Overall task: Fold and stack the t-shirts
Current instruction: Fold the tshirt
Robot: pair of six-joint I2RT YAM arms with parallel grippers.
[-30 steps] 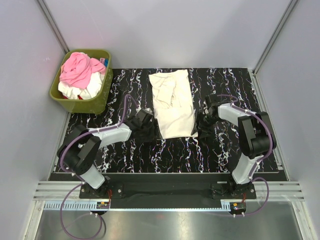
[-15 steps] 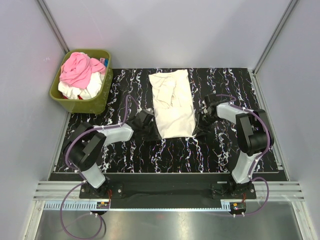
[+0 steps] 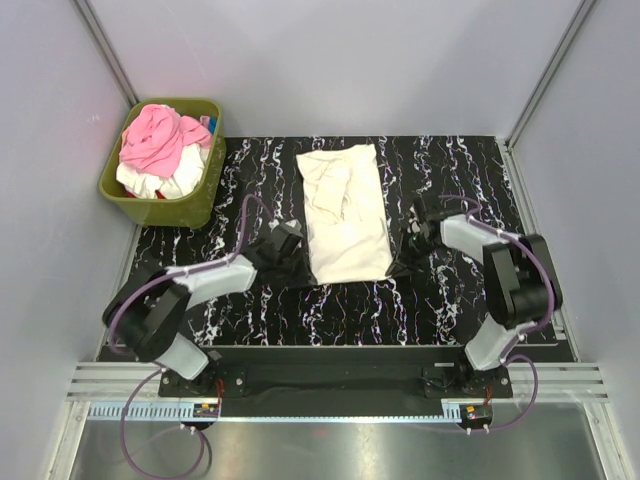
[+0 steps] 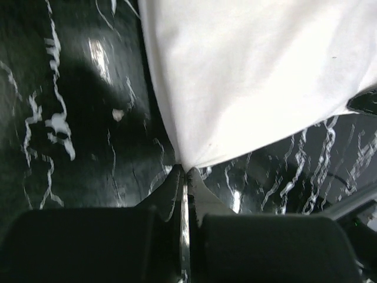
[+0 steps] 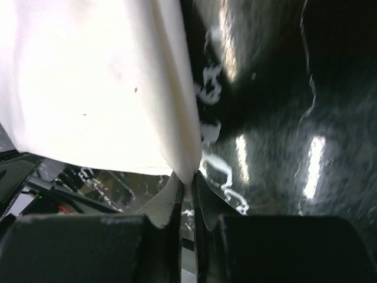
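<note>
The table [image 3: 350, 310] has a black top veined with white. A cream t-shirt [image 3: 345, 215] lies flat on it, folded into a long strip that runs from near the far edge to the middle, about midway between the left and right edges. An olive-green basket [image 3: 160, 208] sits at the far left corner, seemingly overhanging the left edge.

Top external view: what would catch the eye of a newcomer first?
A cream t-shirt lies in a long strip mid-table, and the left gripper and right gripper each pinch one near corner. At the far left, an olive basket holds pink and white shirts.
</note>
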